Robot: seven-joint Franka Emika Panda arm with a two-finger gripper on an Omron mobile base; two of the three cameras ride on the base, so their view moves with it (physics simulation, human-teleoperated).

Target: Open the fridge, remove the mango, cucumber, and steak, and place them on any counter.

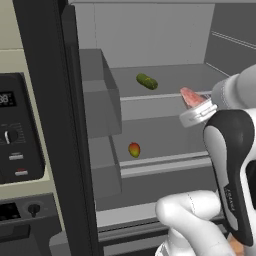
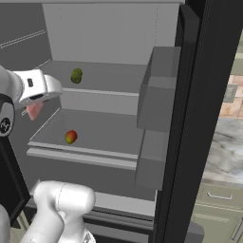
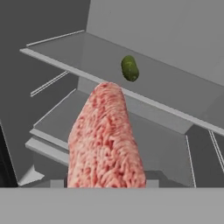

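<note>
Fridge [image 1: 50, 125] open, both black doors swung wide, light grey shelved interior exposed. All places below taken from the fridge.

Nearest: white arm rising in front of the fridge's lower part, wrist held out in front of the interior. Gripper [image 1: 196, 106] well short of the front edge of the upper shelf. Fingertips themselves hidden behind the wrist flange and the meat; jaws clamped on the steak [image 3: 106, 140], judging by the slab standing straight out along the hand axis and filling the middle of the hand view. Steak pinkish-red, coarse-grained, oblong, one end projecting past the wrist toward the fridge's back wall, off the shelf surface as far as can be told. In the right base view, a pink corner of it visible below the white wrist.

Next in: mango [image 1: 134, 149] on the lower shelf, near that shelf's front lip, toward the left-door side of the interior. Red above, yellow-green below. Well apart from the gripper and lower than it.

Farthest: cucumber [image 1: 147, 81] on the upper shelf, toward the back, lying at a slant. Dark green, short, rounded ends. Beyond the steak's far end in the hand view, not touching it.

Beside the fridge's left door: black oven panel with knob [image 1: 10, 136], set in beige cabinetry. Beside the right door: marbled counter [image 2: 227, 152] over green drawers.
</note>
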